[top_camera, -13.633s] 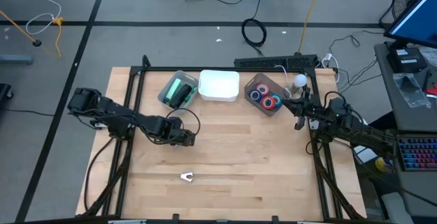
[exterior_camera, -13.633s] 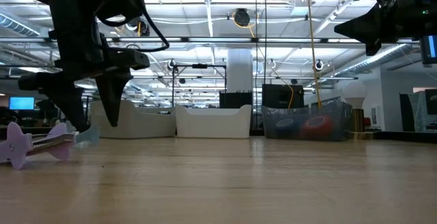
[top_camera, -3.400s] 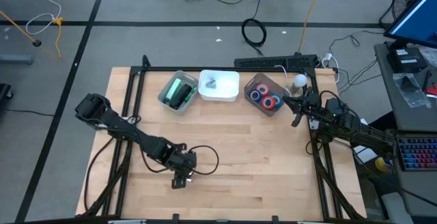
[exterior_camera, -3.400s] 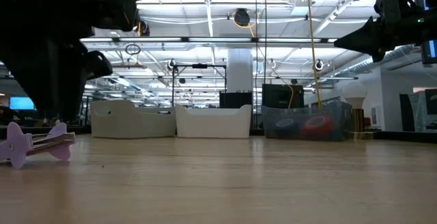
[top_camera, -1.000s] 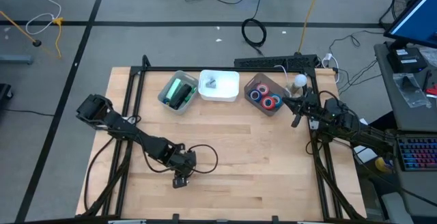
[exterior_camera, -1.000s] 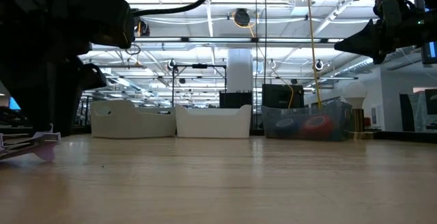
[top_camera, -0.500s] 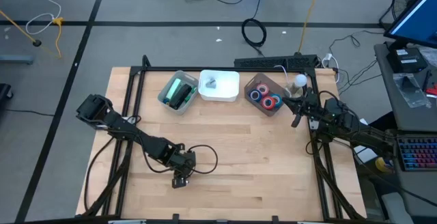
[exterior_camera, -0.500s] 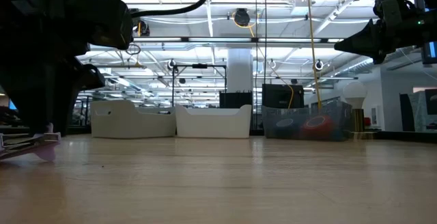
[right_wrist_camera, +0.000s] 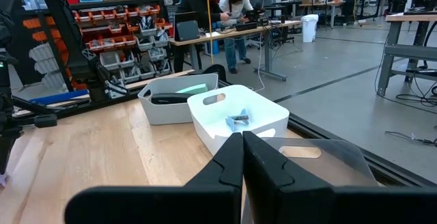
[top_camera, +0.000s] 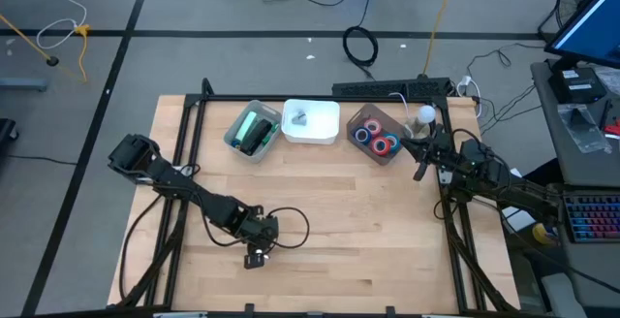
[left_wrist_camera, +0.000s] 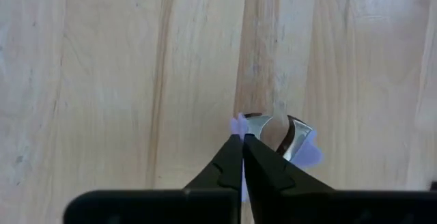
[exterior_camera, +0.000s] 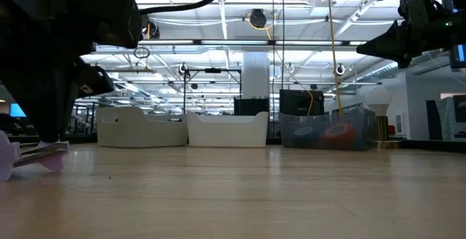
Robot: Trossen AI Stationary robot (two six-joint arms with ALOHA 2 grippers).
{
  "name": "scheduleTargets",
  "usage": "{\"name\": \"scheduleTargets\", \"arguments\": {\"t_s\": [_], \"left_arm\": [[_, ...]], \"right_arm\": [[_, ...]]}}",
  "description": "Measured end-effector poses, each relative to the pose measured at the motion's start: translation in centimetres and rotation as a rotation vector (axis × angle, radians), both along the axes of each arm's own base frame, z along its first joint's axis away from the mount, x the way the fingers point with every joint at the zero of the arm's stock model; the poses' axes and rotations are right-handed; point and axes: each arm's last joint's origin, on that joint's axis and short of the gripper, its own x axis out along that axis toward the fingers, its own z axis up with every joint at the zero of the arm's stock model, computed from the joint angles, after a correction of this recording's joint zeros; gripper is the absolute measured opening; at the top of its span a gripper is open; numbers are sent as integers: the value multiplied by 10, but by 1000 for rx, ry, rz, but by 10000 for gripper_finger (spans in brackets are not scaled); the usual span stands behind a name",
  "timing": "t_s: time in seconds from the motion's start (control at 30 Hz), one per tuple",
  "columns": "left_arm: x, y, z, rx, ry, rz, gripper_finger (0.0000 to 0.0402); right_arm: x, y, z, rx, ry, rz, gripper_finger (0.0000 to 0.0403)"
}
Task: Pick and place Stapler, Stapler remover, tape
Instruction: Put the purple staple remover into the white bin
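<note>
A lavender staple remover (left_wrist_camera: 300, 145) with metal jaws lies on the wood table near its front edge; it also shows in the low view (exterior_camera: 33, 155). My left gripper (top_camera: 257, 255) points down over it and is shut on it (left_wrist_camera: 243, 138). My right gripper (top_camera: 418, 168) is shut and empty, held above the table's right side beside the clear bin (top_camera: 378, 136), which holds the blue and red tape rolls (top_camera: 386, 144). The green and black staplers (top_camera: 256, 130) lie in the grey bin. Another staple remover (top_camera: 299, 118) lies in the white bin (top_camera: 325, 129). My left gripper pinches one lavender handle of the staple remover at its edge (left_wrist_camera: 236, 126) between its two fingertips. The fingers come from above, pointing down. The remover lies low on the table; whether any part of it is lifted off the wood, I cannot tell.
The three bins stand in a row along the table's far edge. A black frame (top_camera: 194, 114) runs around the table. Bare wood (top_camera: 368, 231) spreads between the bins and the front edge. People work at benches in the room beyond (right_wrist_camera: 225, 12).
My left gripper has come over the staple remover. In the low view the remover has shifted a little under it: its near lavender end now lies further left than before.
</note>
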Motion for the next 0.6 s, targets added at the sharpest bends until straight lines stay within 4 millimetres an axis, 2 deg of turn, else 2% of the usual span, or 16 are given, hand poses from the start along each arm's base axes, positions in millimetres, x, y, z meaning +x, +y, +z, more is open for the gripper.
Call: {"name": "scheduleTargets", "arguments": {"t_s": [0.23, 0.6], "left_arm": [[0, 0, 0, -2, 7, 9, 6], [5, 11, 0, -33, 33, 144, 2]], "right_arm": [[0, 0, 0, 0, 0, 0, 0], [0, 0, 0, 0, 0, 0, 0]]}}
